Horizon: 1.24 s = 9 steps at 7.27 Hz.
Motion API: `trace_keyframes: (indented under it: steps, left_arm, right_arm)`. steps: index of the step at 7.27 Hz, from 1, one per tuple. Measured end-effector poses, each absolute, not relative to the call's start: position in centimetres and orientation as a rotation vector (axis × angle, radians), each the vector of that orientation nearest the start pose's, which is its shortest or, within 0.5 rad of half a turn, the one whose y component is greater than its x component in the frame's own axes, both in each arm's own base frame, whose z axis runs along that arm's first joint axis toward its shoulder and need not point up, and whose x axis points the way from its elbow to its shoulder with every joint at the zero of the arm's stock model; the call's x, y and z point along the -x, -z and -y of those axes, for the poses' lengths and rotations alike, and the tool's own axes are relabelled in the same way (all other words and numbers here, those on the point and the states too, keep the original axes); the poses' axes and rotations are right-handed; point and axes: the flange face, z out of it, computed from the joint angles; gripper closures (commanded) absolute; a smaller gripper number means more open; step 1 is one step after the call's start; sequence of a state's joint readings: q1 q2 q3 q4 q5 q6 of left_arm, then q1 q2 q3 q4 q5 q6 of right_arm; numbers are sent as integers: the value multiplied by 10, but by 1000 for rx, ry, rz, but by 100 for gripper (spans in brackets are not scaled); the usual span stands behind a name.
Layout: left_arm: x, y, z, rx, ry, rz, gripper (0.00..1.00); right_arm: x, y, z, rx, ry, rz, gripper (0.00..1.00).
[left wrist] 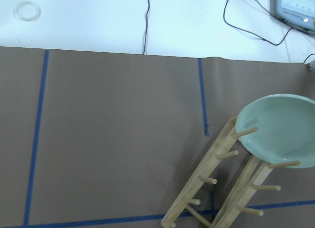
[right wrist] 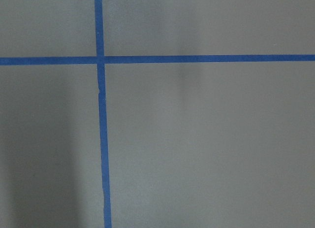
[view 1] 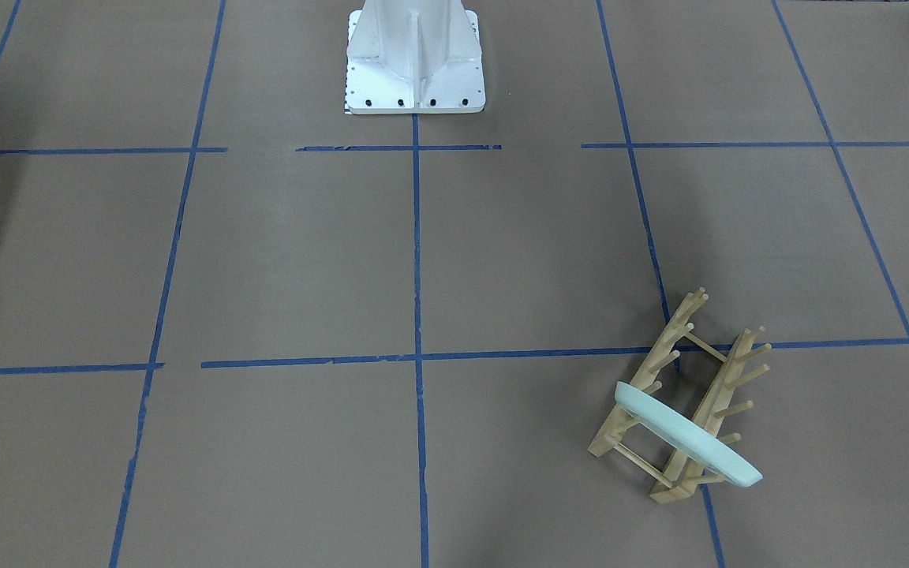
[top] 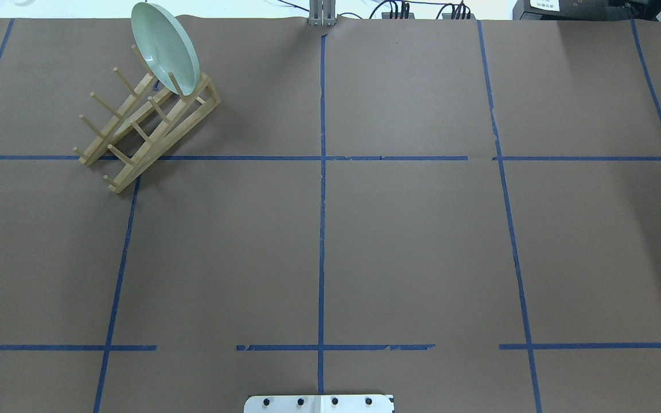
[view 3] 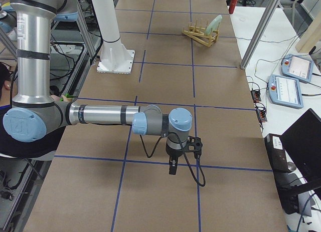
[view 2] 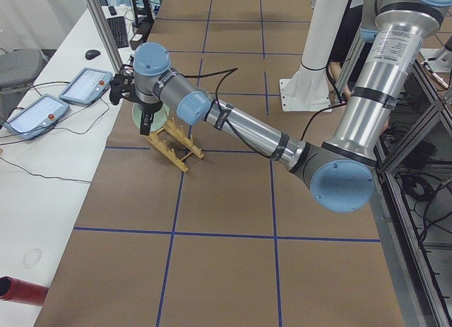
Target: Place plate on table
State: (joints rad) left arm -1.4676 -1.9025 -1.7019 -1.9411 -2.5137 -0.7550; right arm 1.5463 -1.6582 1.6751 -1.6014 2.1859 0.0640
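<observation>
The pale mint-green plate (top: 164, 46) stands on edge, tilted, between the pegs at one end of the wooden rack (top: 164, 140). It also shows in the front view (view 1: 683, 434) and the left wrist view (left wrist: 283, 129). The rack stands on the brown table (top: 411, 246) on my left side, far from the base. My left gripper (view 2: 146, 126) hangs just above the plate (view 2: 161, 117); I cannot tell if it is open or shut. My right gripper (view 3: 172, 168) hangs over bare table far from the plate (view 3: 215, 22); I cannot tell its state.
The white robot base (view 1: 415, 71) stands at the table's near-middle edge. Beyond the table's far edge, a white bench holds cables and touch pendants (view 2: 85, 85). A red cylinder (view 2: 21, 290) lies on that bench. Metal frame posts (view 3: 258, 31) rise at the table's far side.
</observation>
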Motion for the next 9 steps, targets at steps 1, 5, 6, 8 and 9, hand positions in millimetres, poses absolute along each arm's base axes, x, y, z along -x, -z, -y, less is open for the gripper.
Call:
trace_keyframes:
  steps: [1,5,6,8,9]
  left_arm:
    - [-41,-348,603,-308,249,-1190,0]
    - [-190,-314,622,-187,728,-1402,0]
    - [-228,-304,629,-175,831,-1425,0]
    - [-265,-301,643,-169,905,-1421,0]
    - [-273,-301,652,-176,923,-1412,8]
  right_arm:
    - [-65,-662,455,41,-42,614,0]
    - [-65,-662,455,41,-42,614,0]
    - [-64,-662,455,41,-42,614,0]
    - [-64,-662,455,41,-41,614,0]
    - [-64,-662,455,41,-42,614,0]
